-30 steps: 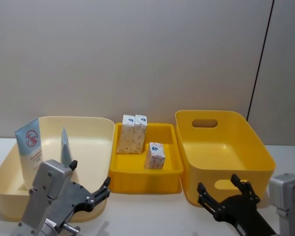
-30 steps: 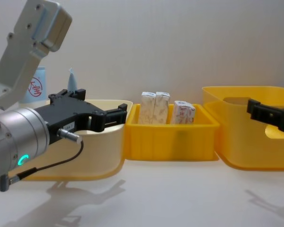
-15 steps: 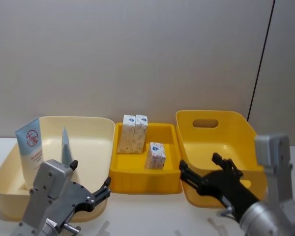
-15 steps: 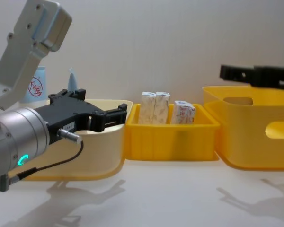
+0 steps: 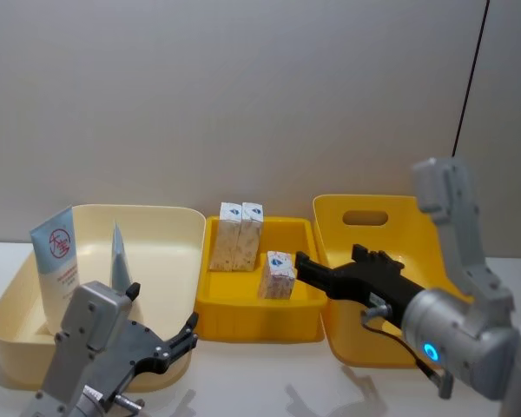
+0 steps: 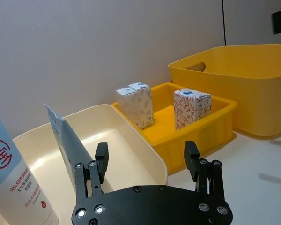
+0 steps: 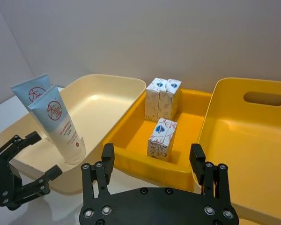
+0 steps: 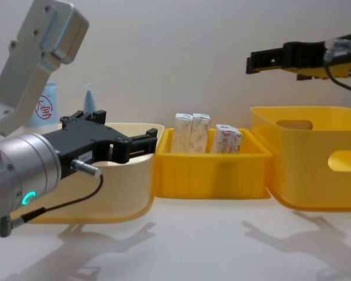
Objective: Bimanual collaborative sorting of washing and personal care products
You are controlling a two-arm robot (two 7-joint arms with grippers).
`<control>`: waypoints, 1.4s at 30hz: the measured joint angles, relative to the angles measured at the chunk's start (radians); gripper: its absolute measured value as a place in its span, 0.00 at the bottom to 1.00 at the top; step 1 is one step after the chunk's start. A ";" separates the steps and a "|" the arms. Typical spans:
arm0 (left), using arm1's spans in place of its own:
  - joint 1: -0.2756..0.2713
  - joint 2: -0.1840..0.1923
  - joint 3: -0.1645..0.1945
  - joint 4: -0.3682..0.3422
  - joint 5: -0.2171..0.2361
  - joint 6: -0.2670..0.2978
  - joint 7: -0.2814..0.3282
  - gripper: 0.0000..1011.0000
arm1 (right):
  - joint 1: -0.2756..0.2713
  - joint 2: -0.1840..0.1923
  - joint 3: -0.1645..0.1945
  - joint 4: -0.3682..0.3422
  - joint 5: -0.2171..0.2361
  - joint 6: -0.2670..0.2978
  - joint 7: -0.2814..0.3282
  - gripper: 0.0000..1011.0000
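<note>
Two white squeeze tubes (image 5: 56, 259) with red circle logos lean upright in the cream bin (image 5: 161, 214) on the left; the right wrist view shows both tubes (image 7: 56, 123). Three cream cartons stand in the small yellow tray (image 5: 257, 324): a pair (image 5: 236, 234) at the back and a single carton (image 5: 276, 274) nearer the front right. My right gripper (image 5: 330, 263) is open and empty. It hovers raised over the boundary between the tray and the large yellow bin (image 5: 398, 207), pointing toward the single carton. My left gripper (image 5: 161, 308) is open and empty, low in front of the cream bin.
The three containers stand side by side against a plain wall, with bare white tabletop in front of them. The large yellow bin (image 8: 316, 170) holds nothing visible. In the chest view my right gripper (image 8: 269, 58) is high above the bins and my left gripper (image 8: 120, 132) fills the left foreground.
My right arm has risen from the lower right and swung left, so its gripper is now over the tray's right edge. The left arm and all products have stayed still.
</note>
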 joint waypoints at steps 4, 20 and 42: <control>0.000 0.000 0.000 0.000 0.000 0.000 0.000 0.99 | 0.059 -0.028 -0.008 0.041 0.007 0.077 -0.015 0.99; 0.000 0.000 0.000 0.000 0.000 0.000 0.000 0.99 | 0.220 -0.134 -0.031 0.206 0.002 0.249 -0.081 0.99; 0.000 0.000 0.000 0.000 0.000 0.000 0.000 0.99 | 0.304 -0.208 -0.028 0.373 -0.039 0.303 -0.142 0.99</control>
